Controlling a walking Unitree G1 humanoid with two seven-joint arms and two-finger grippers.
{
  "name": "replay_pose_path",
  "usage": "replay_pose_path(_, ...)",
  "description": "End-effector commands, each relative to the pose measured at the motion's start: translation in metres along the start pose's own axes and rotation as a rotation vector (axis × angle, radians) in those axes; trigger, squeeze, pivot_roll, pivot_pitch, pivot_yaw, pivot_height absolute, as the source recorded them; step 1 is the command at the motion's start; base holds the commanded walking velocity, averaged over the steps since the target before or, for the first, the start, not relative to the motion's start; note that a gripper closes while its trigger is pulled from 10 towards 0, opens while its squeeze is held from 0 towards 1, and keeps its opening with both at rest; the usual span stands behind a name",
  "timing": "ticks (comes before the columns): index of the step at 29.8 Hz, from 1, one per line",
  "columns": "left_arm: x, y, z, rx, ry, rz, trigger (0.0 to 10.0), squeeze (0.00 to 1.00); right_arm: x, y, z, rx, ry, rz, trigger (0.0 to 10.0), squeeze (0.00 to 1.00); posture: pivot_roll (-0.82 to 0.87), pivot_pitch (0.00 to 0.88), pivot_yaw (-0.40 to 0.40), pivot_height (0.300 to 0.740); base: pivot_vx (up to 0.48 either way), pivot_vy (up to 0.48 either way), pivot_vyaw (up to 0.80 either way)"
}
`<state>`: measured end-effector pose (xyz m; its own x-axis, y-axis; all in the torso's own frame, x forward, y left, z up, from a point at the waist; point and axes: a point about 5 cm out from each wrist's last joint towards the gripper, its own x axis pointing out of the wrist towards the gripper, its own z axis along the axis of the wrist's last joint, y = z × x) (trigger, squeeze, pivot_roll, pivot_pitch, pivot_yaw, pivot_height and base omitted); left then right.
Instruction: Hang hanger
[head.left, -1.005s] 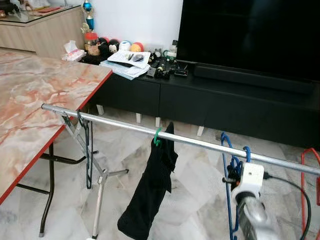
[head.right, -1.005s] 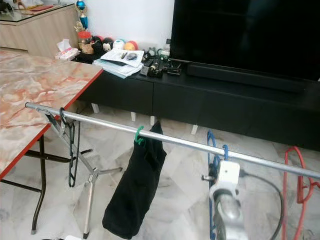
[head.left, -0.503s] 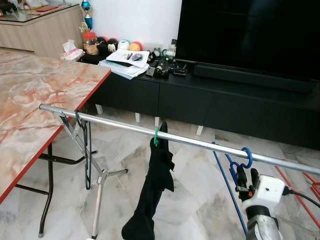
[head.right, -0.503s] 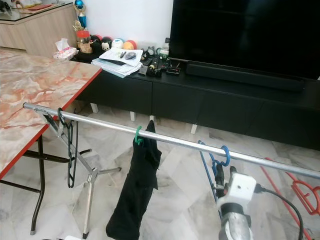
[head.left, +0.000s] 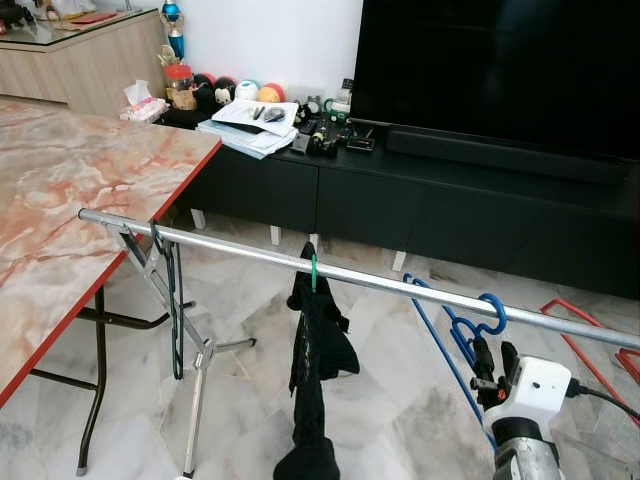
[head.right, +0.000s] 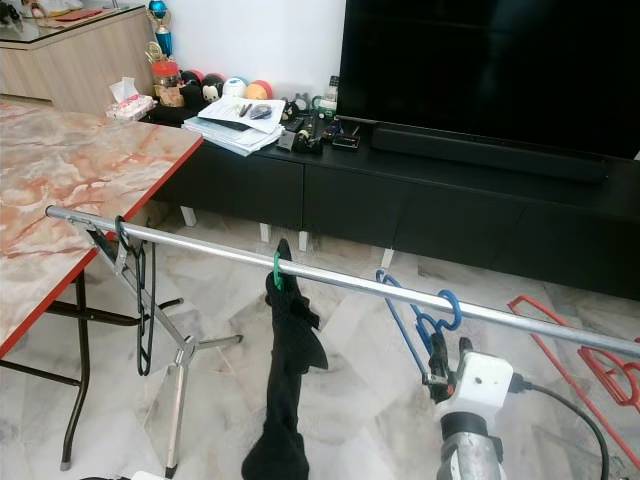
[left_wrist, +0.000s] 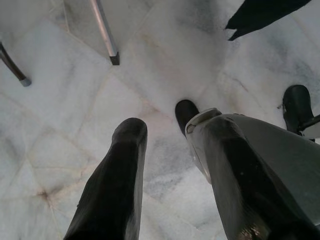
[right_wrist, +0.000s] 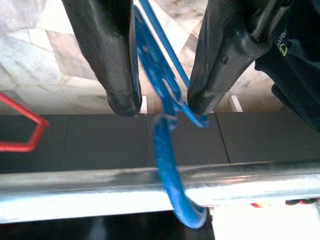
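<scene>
Step in hand: release after hanging; the right gripper (right_wrist: 155, 100) sits just below the rail (right_wrist: 75, 187), its fingers parted and flanking the neck of the blue hanger (right_wrist: 167, 165) without clamping it, so the next move, by my judgement, calls for drawing straight back and down without snagging the frame. Blue hanger: thin plastic, hook looped over the rail just ahead of the gripper, body swung out at a tilt, not hanging plumb. Left gripper (left_wrist: 170, 150): idle, fingers apart, empty, over floor (left_wrist: 60, 100).

No legible text; small yellow-green logo on black garment (right_wrist: 292, 70), unreadable.
</scene>
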<state>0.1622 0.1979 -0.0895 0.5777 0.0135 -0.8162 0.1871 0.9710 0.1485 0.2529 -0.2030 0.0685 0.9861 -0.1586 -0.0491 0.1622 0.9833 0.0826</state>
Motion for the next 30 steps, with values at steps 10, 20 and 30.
replay_pose_path(10,0.000,-0.021,-0.006,0.001,0.040,-0.050,10.0,0.00,0.002,-0.003,0.000,0.006,0.010,-0.016,10.0,0.00,0.01,0.064,-0.042,0.740,-0.261,0.000,0.00)
replay_pose_path(20,-0.002,-0.002,-0.008,0.000,0.036,-0.033,10.0,0.00,0.005,-0.003,-0.003,0.009,0.023,-0.029,10.0,0.00,0.01,0.062,-0.041,0.740,-0.280,0.000,0.00)
replay_pose_path(30,-0.002,0.005,-0.007,-0.004,0.031,-0.029,10.0,0.00,0.008,-0.003,-0.004,0.018,0.030,-0.038,10.0,0.00,0.02,0.059,-0.043,0.740,-0.280,0.000,0.00)
